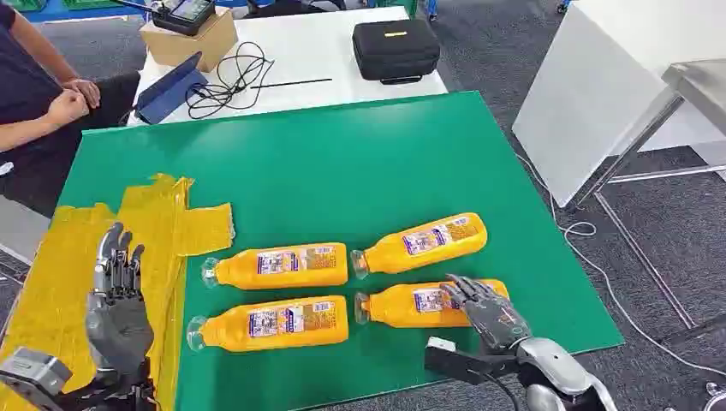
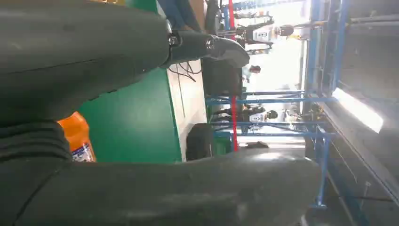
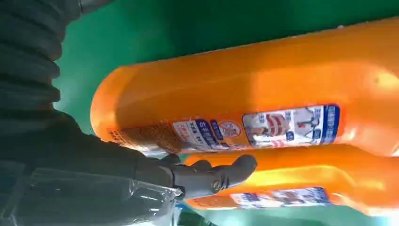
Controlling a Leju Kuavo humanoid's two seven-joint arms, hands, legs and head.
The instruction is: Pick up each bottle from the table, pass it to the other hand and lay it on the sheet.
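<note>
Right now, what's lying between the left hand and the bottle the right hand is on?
In the head view, the near left bottle lies between the left hand and the near right bottle under the right hand.

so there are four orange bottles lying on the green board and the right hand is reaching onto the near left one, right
Not quite. The four orange bottles do lie on the green board, but the right hand is on the near right bottle, not the near left one. The head view shows this.
</note>
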